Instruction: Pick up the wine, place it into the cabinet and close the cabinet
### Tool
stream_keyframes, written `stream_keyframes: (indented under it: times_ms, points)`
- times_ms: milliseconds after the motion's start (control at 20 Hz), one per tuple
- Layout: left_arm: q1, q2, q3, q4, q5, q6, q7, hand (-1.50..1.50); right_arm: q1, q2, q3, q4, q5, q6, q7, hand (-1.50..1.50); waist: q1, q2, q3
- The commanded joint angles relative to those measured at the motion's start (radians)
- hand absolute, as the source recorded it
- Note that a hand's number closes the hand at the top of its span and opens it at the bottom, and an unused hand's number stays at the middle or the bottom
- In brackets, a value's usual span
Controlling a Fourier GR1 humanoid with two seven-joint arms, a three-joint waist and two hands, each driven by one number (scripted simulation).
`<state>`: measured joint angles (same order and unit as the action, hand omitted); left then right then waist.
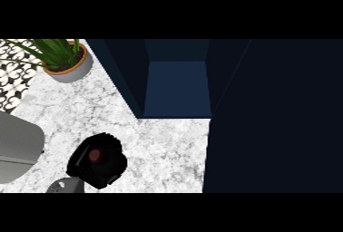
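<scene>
Marble tabletop [154, 145], white with grey veining, fills the middle and left of the head view. On it, low and left of centre, a black robot hand [98, 162] is curled round the wine [95, 155]; the bottle is seen from above, so only its dark red top shows inside the ring of black fingers [112, 144], and the rest of it is hidden. Which arm this is cannot be read with certainty, but it comes in at the left with a short grey forearm [64, 186] below it, so it looks to be the left robot hand. The other robot hand does not show.

The cabinet [175, 86] stands at the back, dark navy, with its opening facing the viewer and a lighter blue inner floor visible. Its door [275, 118] is swung open and covers the whole right side as a tall dark panel reaching down to the lower edge. The wine sits well in front of the opening and to its left, not inside.

A potted plant [64, 58] with long green leaves sits in a pale round pot at the upper left corner, beside a strip of black-and-white patterned tile [13, 77]. A large grey rounded object [17, 145] shows at the left edge; what it is cannot be told.
</scene>
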<state>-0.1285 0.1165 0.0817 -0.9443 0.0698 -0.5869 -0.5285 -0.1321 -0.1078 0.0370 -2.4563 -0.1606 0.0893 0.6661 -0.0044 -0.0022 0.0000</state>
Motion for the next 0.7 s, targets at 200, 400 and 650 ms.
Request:
stream_keyframes:
  times_ms: [200,400,650]
  points:
    - [0.12,-0.01,0.128,-0.12,0.016,0.257,-0.065,1.5,0.005,0.007,0.011,-0.078,-0.014,-0.009,0.027,-1.5,0.015,-0.004,0.001]
    - [0.153,0.01,0.159,-0.149,0.033,0.255,-0.125,1.5,0.056,-0.004,-0.038,-0.108,-0.092,0.018,0.018,-1.5,0.004,-0.001,0.0]
    - [0.073,-0.002,0.166,-0.191,0.005,0.357,-0.119,1.5,0.023,-0.006,-0.066,-0.056,-0.108,0.032,0.002,-1.5,0.001,0.001,0.0]
